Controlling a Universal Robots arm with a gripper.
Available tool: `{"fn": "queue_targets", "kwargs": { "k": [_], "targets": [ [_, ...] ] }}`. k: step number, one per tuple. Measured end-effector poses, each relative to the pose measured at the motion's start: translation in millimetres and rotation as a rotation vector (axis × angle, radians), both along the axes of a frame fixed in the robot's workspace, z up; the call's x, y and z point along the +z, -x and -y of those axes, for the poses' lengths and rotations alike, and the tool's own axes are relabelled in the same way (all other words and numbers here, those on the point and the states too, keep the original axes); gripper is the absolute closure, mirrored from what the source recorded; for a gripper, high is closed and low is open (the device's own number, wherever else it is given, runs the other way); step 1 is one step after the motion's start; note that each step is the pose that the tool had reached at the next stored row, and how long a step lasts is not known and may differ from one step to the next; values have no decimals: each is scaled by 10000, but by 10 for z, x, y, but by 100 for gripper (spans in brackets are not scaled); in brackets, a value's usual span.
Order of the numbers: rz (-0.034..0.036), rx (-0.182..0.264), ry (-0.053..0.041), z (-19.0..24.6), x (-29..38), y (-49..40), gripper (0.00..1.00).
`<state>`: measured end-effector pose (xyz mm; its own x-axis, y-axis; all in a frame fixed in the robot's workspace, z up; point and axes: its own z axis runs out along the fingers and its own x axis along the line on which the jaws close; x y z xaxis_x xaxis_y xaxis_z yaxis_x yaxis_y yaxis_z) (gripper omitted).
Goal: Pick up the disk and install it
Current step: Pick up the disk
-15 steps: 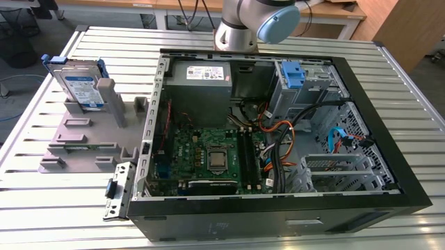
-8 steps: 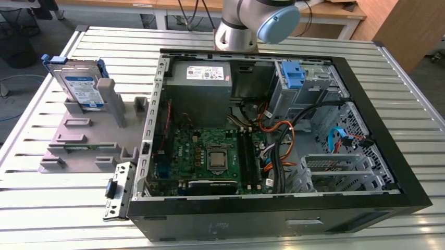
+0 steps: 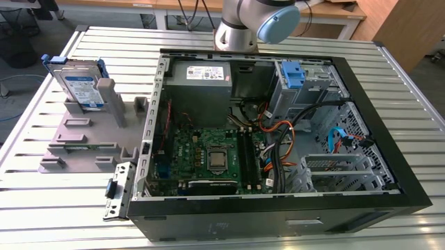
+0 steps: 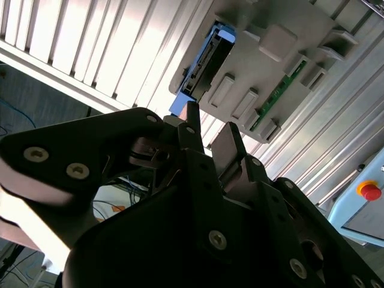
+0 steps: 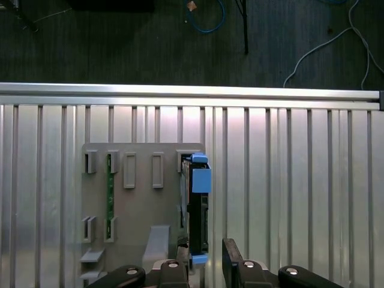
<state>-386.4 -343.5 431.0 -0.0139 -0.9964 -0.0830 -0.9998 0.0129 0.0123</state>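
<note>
The black two-fingered tool hangs with fingers apart, holding nothing, above the flat silver disk in its bright blue plastic caddy; the disk stands on edge in a grey plastic rack on the slatted metal desk, its long edge along the slats; its white-and-blue label is too small to read

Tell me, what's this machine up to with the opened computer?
A robot arm is working on fitting a disk into the open computer case. Right now the disk stands upright in a grey holder on the table beside the case. The gripper hangs over it, open, holding nothing.
</note>
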Motion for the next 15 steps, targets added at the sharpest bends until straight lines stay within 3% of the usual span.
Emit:
{"fn": "queue_targets", "kwargs": {
  "k": [15],
  "targets": [
    [1,0,0,0,-25,0,65]
  ]
}}
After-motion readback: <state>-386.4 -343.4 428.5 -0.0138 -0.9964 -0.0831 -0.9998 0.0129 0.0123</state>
